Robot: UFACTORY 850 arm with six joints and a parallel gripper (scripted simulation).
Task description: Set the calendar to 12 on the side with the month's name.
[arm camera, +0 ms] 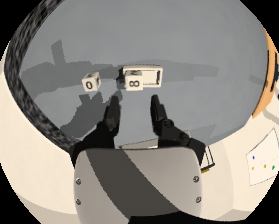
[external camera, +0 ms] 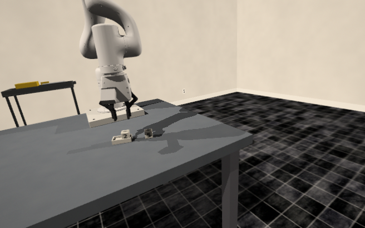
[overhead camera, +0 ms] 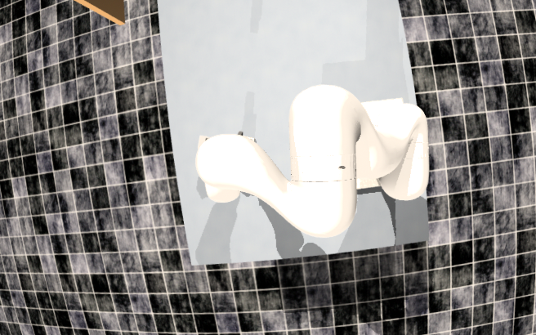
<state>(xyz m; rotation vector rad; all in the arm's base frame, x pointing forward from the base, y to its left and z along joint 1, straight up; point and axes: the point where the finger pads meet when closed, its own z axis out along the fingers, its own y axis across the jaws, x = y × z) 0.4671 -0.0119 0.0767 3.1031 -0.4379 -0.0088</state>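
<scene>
The small cream tray (external camera: pixel 122 142) (arm camera: pixel 161 78) lies flat on the table. One white cube (external camera: pixel 125 134) (arm camera: pixel 134 82) stands in one end of it; it shows a 2 in the exterior view and an 8 on its side in the wrist view. The tray's other half holds no cube. The second cube (external camera: pixel 148 133) (arm camera: pixel 91 82) stands on the table beside the cube's end of the tray, showing a 5 in the exterior view and a slightly tilted 0 in the wrist view. My gripper (external camera: pixel 121 118) (arm camera: pixel 134 103) is partly open and empty, above the table. The month's name is not readable.
The robot's base plate (external camera: pixel 107 120) is behind the gripper. A dark side table (external camera: pixel 56 85) with a yellow box (external camera: pixel 26 84) stands beyond the table. The arm (overhead camera: pixel 324 166) hides the tray and cubes almost wholly in the top view. Arm shadows fall around the cubes.
</scene>
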